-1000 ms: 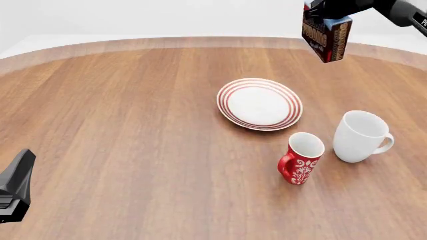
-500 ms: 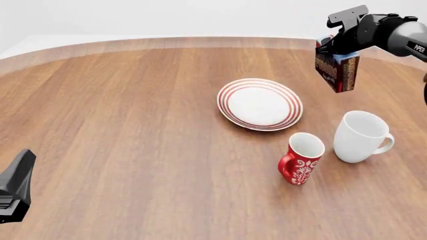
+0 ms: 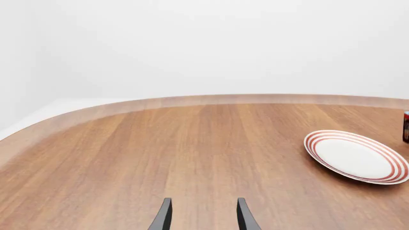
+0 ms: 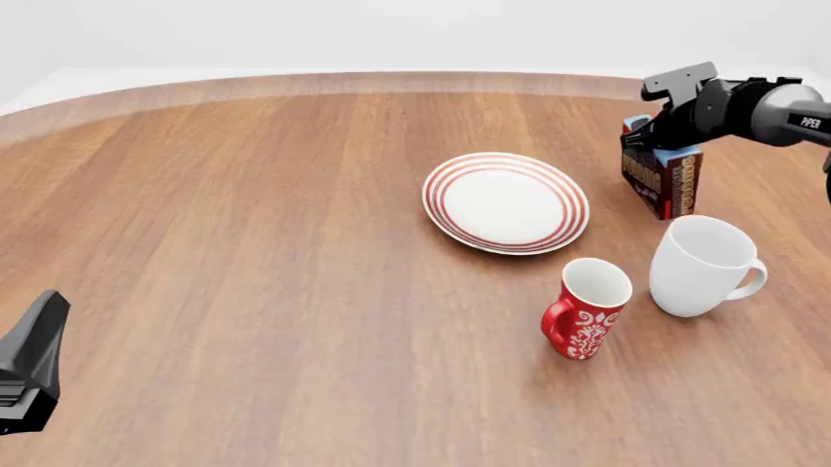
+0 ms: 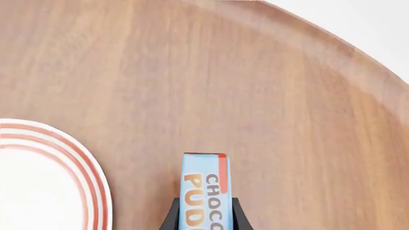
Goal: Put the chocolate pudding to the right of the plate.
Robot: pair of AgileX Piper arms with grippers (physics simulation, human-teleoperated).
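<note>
My right hand [image 4: 653, 139] has lowered the chocolate pudding [image 4: 663, 178] at frame right, beside the plate [image 4: 505, 202]; fingers clamp it. My left hand [image 3: 202, 216] is open, empty.

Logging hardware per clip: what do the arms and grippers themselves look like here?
The right arm is a dark grey, rounded tube with small white lettering, ending in a black, blocky right gripper. Its fingers are thin black blades. The left gripper shows two slim, black, slightly curved fingers; in the front view it is an angular black wedge. No cables are visible.
</note>
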